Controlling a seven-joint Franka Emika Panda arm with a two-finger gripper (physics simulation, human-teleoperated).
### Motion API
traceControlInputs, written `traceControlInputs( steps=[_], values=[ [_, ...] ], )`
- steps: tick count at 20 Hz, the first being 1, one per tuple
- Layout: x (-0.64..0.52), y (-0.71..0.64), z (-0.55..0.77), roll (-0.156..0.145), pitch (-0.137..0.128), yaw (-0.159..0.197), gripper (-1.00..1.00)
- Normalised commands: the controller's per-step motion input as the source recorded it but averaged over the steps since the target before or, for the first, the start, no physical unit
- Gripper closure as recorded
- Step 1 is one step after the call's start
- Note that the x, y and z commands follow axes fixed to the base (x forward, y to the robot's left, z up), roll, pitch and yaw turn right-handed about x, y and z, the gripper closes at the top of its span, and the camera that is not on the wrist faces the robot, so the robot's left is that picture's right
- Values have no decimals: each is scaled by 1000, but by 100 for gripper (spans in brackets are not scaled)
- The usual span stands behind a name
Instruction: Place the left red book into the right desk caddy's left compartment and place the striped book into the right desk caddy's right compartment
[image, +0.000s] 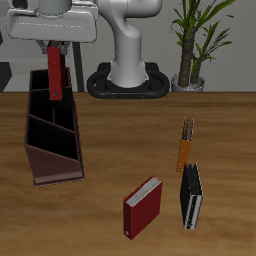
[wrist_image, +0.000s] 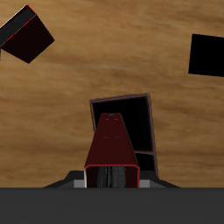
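One slim dark-red hardcover book (image: 55, 75) hangs upright at the upper left of the frame, pinched in the jaws above the far end of the long maroon-brown open-topped caddy (image: 50, 140). Lower right on the wooden counter (image: 120, 130), the black-and-white striped book (image: 191, 196) lies just beside a squarer bright-red book (image: 143, 206) and a thin orange book (image: 185, 146).

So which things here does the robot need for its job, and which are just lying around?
Needed:
left red book, held in the end effector
striped book
desk caddy

Lying around:
squarer red book
orange book
potted plant
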Motion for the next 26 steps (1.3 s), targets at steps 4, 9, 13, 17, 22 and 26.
traceControlInputs(
  steps=[4, 9, 13, 17, 22, 26],
  values=[
    [119, 2, -161, -5, 13, -12, 100],
    [100, -89, -140, -9, 13, -22, 100],
    [86, -143, -154, -22, 9, -15, 100],
    [54, -77, -156, -28, 2, 0, 100],
    [44, -104, -301, 0, 26, -29, 100],
    [26, -68, -255, 22, 30, -34, 100]
  ],
)
